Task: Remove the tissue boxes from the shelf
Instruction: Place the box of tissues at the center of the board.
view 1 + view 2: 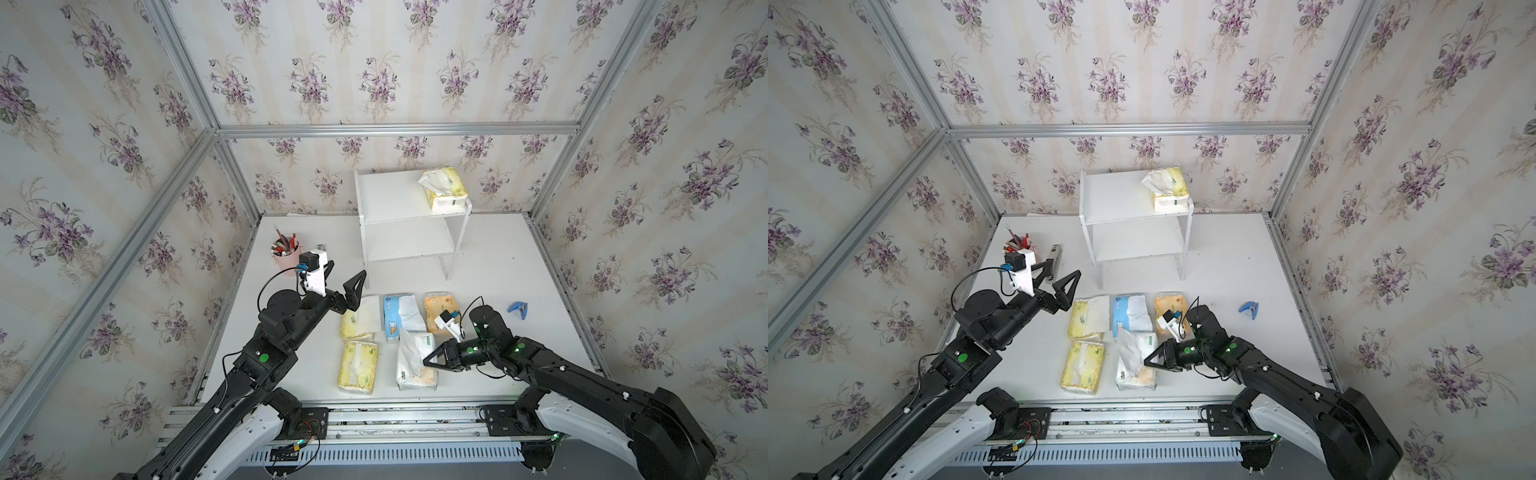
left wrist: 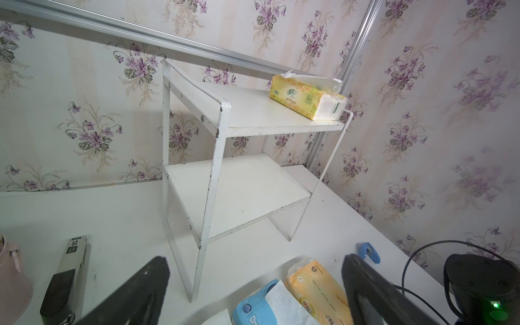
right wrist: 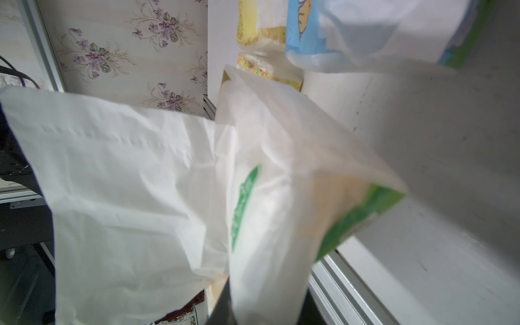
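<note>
Left claw [image 1: 348, 270] stands wide and holds nothing. It hangs over the surface [image 1: 498, 257], just off the shelf [image 1: 395, 199] at the front leg on its own side. Right claw [image 1: 429, 360] is narrow, its tips pinched on the near edge of the white pack [image 1: 411, 370], which is held up just over the surface. The right wrist view is filled with that pack's wrap and loose tissue, so I judge it a real grip, though the contact itself is hidden.

Only one pack is on the shelf, the pale yellow pack [image 1: 444, 189]. It sits on the top board, ahead of and above the left claw and off toward the right arm's side, hard against the side rail at that end. Its long axis runs back to front across the board, so a short end face points toward the robot. White tissue stands up from its top.

Between the two claws lie the packs taken down, the blue-and-white pack [image 1: 392, 322] among them.

By my reading the left claw is nearer and free. It would have to rise, cross the width of the board, and close across the pack's narrow width. The right claw is lower, farther back and occupied.
</note>
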`<state>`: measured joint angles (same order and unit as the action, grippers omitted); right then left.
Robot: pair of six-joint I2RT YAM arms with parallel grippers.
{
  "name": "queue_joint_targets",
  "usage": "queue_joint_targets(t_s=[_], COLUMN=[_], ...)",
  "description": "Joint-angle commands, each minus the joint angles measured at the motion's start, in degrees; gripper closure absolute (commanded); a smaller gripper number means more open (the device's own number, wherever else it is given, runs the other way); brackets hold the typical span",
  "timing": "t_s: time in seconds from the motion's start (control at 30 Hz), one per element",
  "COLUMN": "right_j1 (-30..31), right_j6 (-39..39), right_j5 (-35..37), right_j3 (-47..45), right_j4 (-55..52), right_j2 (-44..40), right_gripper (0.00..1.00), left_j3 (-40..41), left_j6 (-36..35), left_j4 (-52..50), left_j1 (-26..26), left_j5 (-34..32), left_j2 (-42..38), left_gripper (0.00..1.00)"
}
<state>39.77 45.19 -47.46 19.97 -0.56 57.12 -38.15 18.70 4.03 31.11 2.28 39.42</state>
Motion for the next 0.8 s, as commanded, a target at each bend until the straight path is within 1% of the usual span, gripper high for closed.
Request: queue_joint_targets(t_s=[0.0, 0.13, 0.3, 0.47, 0.77], right_j1=[1.5, 4.8, 6.5, 6.8, 6.8], right_j6=[1.3, -0.8, -2.2, -3.3, -3.6], right_j5=[4.3, 7.7, 8.2, 8.9, 9.5], right_j3=[0.4, 2.8, 4.4, 5.4, 5.4], right_j4=[5.4, 5.7, 6.3, 6.0, 9.1], right_j2=[2.5, 7.8, 13.9, 16.8, 21.7], right_gripper=[0.79, 0.79, 0.78, 0.76, 0.70], left_j3=[-0.1, 0.0, -0.2, -0.4, -0.7], left_j6=[1.1, 1.2, 1.1, 1.2, 1.5], left_j4=[1.2, 1.0, 0.8, 0.6, 0.7], left_j1=[0.0, 0.0, 0.0, 0.0, 0.0], left_j5=[-1.3, -1.5, -1.6, -1.5, -1.5], left_j2=[0.4, 0.8, 1.2, 1.4, 2.7], left_gripper=[0.01, 0.01, 0.01, 0.01, 0.01])
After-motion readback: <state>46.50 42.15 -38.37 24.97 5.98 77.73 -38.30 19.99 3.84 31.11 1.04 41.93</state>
